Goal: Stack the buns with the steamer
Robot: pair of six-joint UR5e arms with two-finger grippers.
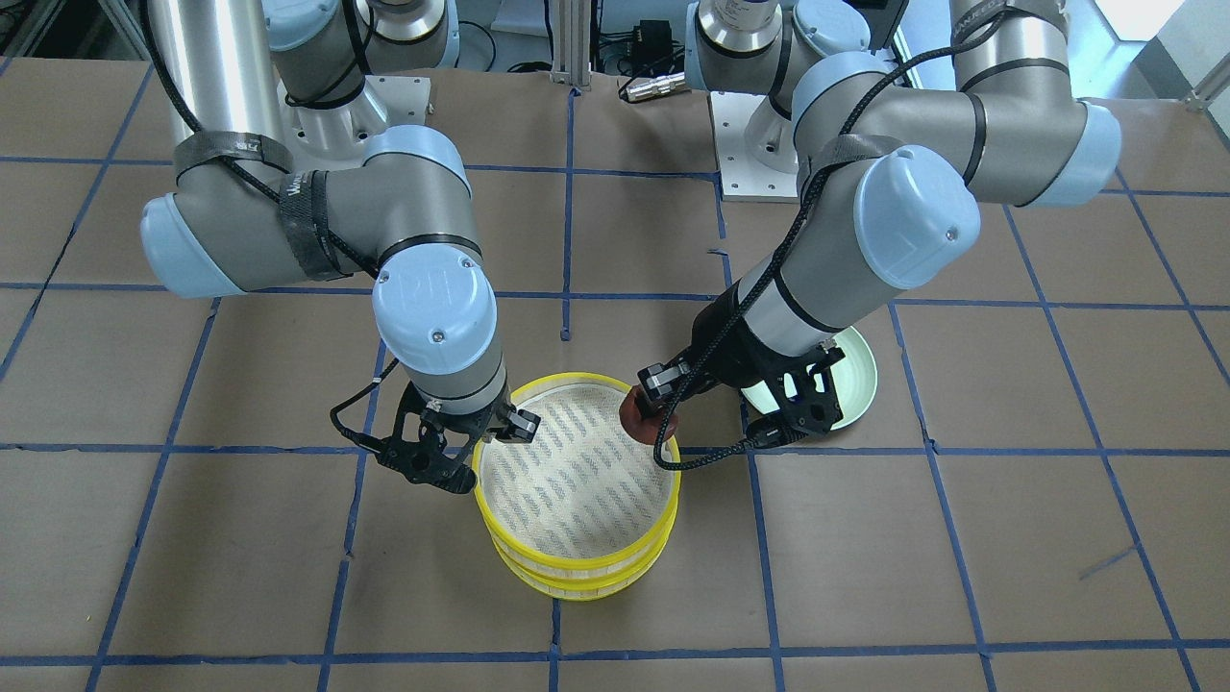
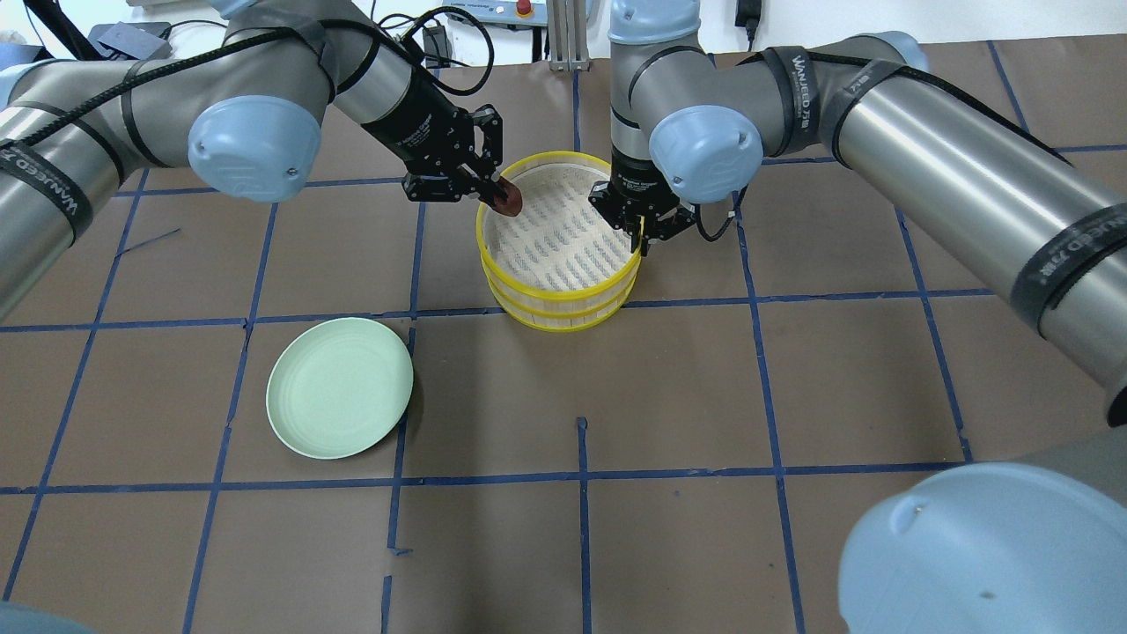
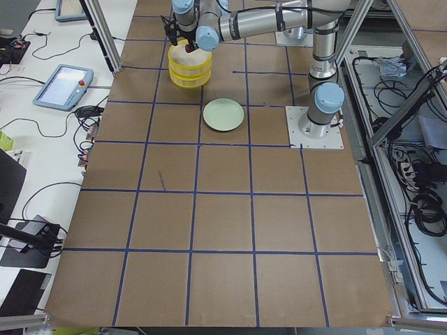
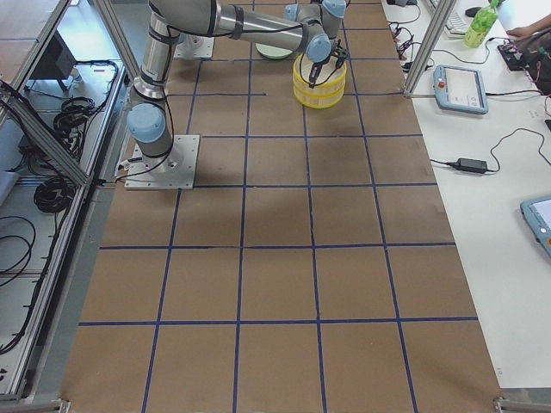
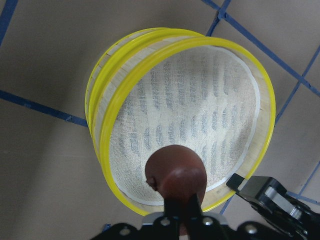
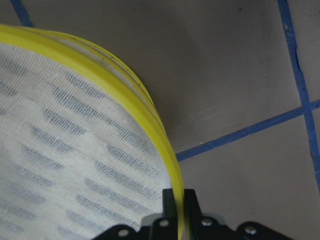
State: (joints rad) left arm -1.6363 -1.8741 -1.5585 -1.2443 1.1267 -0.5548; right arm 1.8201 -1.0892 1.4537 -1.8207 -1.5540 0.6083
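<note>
Upper centre overhead, the left tool point(image 2: 498, 194) is gripping the roundish reddish-brown bun point(image 2: 509, 200), long axis unclear, over the left rim of the yellow steamer point(image 2: 560, 310); the right tool point(image 2: 641, 243) is clamping its right rim. Lower left, a green plate point(image 2: 339, 387) is lying apart.

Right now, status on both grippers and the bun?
Left gripper shut on reddish-brown bun, at the top steamer rim. Right gripper pinching that rim, opposite side. Steamer mesh bare, nothing in the way.
</note>
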